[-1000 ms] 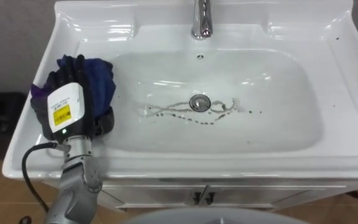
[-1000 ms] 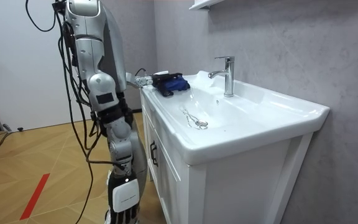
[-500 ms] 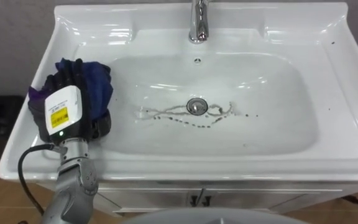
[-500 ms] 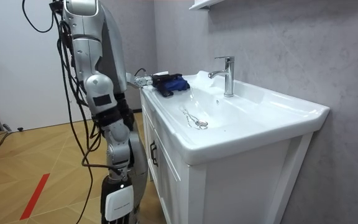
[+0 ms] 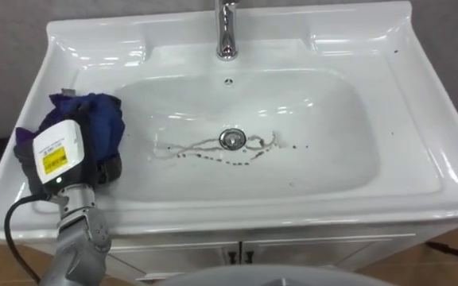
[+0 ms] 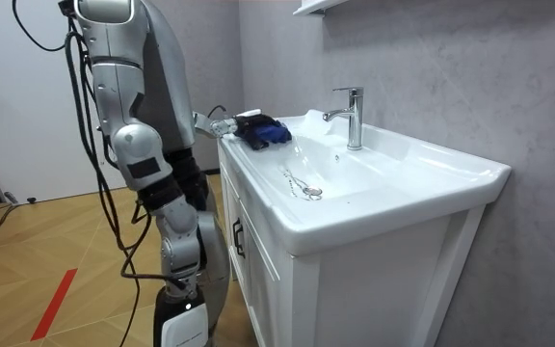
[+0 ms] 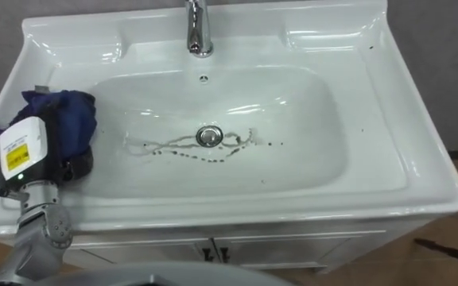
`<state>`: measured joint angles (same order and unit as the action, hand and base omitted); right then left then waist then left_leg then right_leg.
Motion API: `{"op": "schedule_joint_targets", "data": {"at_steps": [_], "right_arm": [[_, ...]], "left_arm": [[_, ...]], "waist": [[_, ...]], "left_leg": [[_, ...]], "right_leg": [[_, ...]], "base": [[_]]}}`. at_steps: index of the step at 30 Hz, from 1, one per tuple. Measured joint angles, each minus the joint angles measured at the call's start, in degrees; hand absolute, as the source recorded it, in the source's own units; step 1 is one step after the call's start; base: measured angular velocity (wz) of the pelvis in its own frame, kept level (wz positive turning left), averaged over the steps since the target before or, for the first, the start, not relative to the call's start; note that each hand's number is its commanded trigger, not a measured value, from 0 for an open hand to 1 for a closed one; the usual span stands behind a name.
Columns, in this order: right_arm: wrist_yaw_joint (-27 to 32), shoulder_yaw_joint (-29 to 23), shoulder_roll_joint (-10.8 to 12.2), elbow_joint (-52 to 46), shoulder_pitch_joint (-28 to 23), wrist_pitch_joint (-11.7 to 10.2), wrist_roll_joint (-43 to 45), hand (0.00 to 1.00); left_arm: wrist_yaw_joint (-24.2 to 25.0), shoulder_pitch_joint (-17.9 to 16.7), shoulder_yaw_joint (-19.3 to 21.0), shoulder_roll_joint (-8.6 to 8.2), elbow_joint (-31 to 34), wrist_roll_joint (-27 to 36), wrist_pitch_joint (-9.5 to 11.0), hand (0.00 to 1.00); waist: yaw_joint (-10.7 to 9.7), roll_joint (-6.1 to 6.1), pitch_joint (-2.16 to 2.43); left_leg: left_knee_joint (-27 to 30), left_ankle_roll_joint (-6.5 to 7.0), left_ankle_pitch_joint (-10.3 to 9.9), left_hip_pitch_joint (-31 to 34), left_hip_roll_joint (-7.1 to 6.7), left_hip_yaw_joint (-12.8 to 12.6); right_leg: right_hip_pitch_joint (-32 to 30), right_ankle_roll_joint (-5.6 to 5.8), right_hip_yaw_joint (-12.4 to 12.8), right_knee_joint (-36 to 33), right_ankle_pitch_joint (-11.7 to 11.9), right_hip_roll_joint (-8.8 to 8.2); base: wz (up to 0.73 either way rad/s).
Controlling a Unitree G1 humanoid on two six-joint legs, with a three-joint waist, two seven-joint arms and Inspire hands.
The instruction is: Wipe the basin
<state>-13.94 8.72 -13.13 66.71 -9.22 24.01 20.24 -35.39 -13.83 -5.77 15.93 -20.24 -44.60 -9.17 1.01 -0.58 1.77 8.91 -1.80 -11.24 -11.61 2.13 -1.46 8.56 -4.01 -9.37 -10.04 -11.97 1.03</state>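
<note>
The robot stands before the middle of one white basin [image 5: 420, 119], left arm stretched forward over its rim. The left hand [image 5: 58, 155] lies back-up on one blue cloth [image 5: 102, 119] at the bowl's left edge; whether it grips cannot be told. One tap [image 5: 226, 32] stands behind. One drain [image 5: 230, 139] sits among dark streaks [image 5: 189, 149].

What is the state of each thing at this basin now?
Basin: dirty, dark streaks around the drain.
Tap: off, no water runs.
Cloth: bunched on the left rim, under the left hand.
Left hand: rests on the cloth.
Cabinet doors: shut.
</note>
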Motion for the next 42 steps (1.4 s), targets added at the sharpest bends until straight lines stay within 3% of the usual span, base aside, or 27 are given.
{"op": "schedule_joint_targets", "data": {"at_steps": [8, 22, 27, 37, 42], "right_arm": [[0.0, 0.1, 0.0, -0.1, 0.2, 0.1, 0.0, 0.00], [-1.4, 1.4, 0.0, -0.1, 0.2, 1.1, -0.7, 0.00], [-1.2, 1.4, 0.0, -0.2, 0.6, 1.1, -2.0, 0.00], [-1.0, 2.9, 0.0, -2.2, 1.4, 0.9, -5.1, 0.00], [0.0, 4.1, 0.0, -2.3, 1.5, 0.3, -5.7, 0.00]], "left_arm": [[-3.3, 0.8, 1.2, 0.32, -2.9, -1.2, 0.0, 1.00], [-4.1, 2.1, 1.7, 0.30, -3.8, -1.2, -0.4, 1.00], [-4.1, 3.6, 1.7, -1.34, -3.8, -1.1, -2.4, 1.00], [-1.8, 5.5, 1.5, -2.13, -2.9, -1.1, -4.6, 1.00], [0.0, 5.9, 1.3, -2.61, -1.0, -1.0, -6.1, 1.00]], "waist": [[-0.7, -0.04, 0.12], [-0.8, 0.59, 0.09], [-1.0, 0.63, 0.09], [-0.9, 0.71, 0.04], [-2.0, 0.94, -0.12]], "left_leg": [[-0.3, -1.16, 0.8, -0.4, 0.44, -0.2], [-0.3, -1.16, 0.8, -0.6, 0.52, -1.6], [-0.3, -1.15, 0.8, 0.2, 0.52, -1.6], [-0.3, -1.15, 0.8, 0.6, 0.48, -1.6], [-0.2, -1.15, 0.8, 1.6, 0.41, -1.5]], "right_leg": [[0.4, -0.91, -0.3, -0.2, -0.4, 0.25], [0.3, -1.05, -0.2, -0.7, -0.5, 0.19], [-0.3, -1.00, -0.6, -0.9, -0.6, 0.11], [-0.5, -0.91, -1.2, -0.8, -0.6, 0.05], [-1.2, -0.76, -2.0, -0.9, -0.6, -0.07]], "base": [[0.01], [0.00], [0.07], [0.04], [0.12]]}}
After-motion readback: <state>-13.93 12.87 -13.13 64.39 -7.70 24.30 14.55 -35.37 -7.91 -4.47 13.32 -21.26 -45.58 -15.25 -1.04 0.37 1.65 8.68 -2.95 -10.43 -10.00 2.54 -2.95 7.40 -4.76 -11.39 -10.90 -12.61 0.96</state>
